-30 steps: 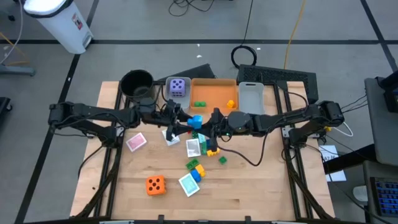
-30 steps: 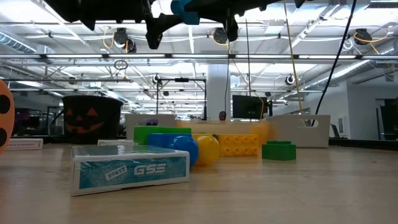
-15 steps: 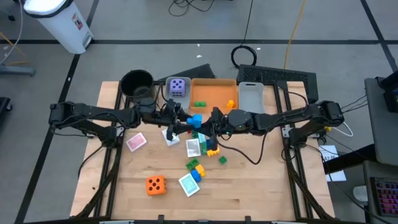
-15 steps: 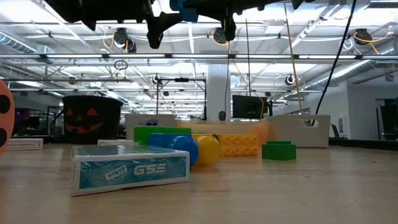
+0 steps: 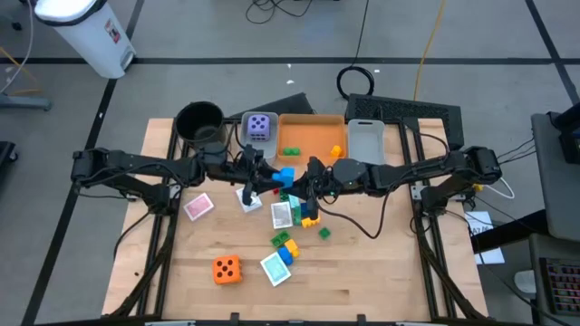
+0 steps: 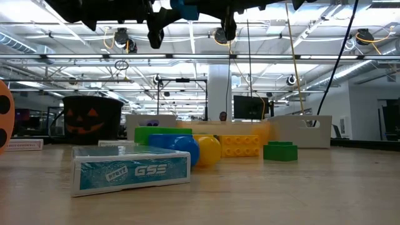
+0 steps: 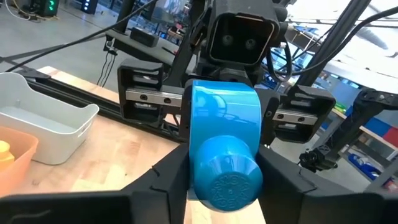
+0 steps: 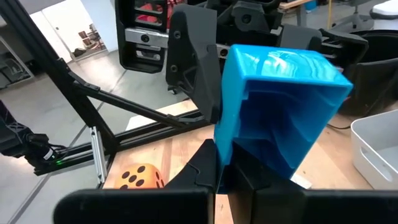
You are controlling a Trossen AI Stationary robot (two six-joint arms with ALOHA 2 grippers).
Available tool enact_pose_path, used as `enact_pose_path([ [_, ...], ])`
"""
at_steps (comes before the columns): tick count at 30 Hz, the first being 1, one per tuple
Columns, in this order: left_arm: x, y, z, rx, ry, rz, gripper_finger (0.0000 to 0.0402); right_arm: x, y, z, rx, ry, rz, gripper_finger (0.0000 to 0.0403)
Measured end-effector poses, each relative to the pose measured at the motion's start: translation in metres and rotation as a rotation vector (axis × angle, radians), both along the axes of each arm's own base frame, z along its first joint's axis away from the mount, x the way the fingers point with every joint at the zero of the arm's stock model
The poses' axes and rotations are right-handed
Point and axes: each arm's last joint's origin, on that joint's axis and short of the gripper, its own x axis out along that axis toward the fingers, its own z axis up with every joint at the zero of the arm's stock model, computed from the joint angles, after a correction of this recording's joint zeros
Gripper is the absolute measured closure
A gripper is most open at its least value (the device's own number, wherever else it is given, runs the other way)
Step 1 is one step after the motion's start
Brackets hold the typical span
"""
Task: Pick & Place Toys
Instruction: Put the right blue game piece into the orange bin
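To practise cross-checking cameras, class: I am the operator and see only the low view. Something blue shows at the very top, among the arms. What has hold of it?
Observer: The right end effector is shut on a blue brick, up over the middle of the table.
Operator: Where is the other arm?
Observer: The left end effector meets it head-on, at the same brick from the opposite side.
Operator: Is anything in the orange bin yet?
Observer: Yes, a green brick lies in the orange bin.
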Motion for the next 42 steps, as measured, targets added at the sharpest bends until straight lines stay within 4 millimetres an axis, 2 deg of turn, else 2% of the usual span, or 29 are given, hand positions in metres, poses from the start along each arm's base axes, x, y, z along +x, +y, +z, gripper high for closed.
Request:
enact_pose_path([
  [4,0.0,0.0,0.0,0.012,-0.003,-0.007,0.0231,0.0,0.0,0.0,-0.003,0.0,0.003,0.0399],
  [9,0.0,0.0,0.0,0.013,-0.005,-0.009,0.0264,0.0,0.0,0.001,-0.009,-0.014,0.003,0.0383],
  [16,0.0,-0.001,0.001,0.014,-0.012,-0.026,0.0264,0.001,0.0,0.004,-0.004,-0.04,0.005,0.0318],
  [21,0.0,-0.001,0.001,0.014,-0.011,-0.026,0.0246,0.001,0.0,0.003,0.027,-0.035,-0.001,0.0266],
  [28,-0.001,0.004,0.002,0.016,-0.018,-0.008,0.0265,0.0,0.0,0.003,0.039,-0.027,-0.008,0.0217],
  [37,-0.002,0.015,0.002,0.005,-0.019,-0.001,0.025,-0.017,-0.013,0.015,0.037,0.022,-0.044,0.0202],
  [42,-0.004,0.023,0.002,0.005,-0.019,0.009,0.0265,-0.034,-0.019,0.026,0.003,0.058,-0.055,0.0205],
])
